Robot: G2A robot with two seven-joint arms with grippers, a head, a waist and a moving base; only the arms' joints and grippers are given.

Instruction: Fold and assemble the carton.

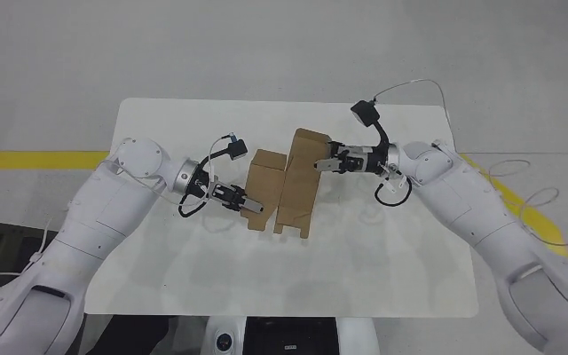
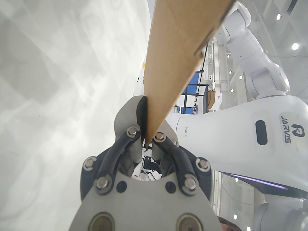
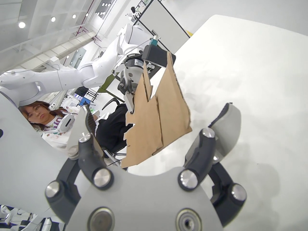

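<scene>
Toward the left of the white table (image 1: 382, 257), the left gripper (image 1: 251, 203) is clamped on the carton (image 1: 297, 182). Its fingers (image 2: 142, 111) pinch a corner of the brown cardboard between them (in the left wrist view the sheet runs straight out from that pinch). The grip sits on the carton's left side, at the end nearer the robot.

The carton itself is over the middle of the table. From above it reads as two creased panels side by side, the left one shorter, the right one longer and reaching farther toward the table's far edge. In the right wrist view its flaps show notched, slotted edges. It is a partly folded sheet, not a closed box, and whether its lower edge rests on the table cannot be told.

At the carton's right side, near its far end, the right gripper (image 1: 321, 165) has its fingers (image 3: 226, 121) spread wide apart, gripping nothing. The cardboard lies just ahead of the gap between them. From above the fingertips look to be at the panel's edge, though contact is unclear.
</scene>
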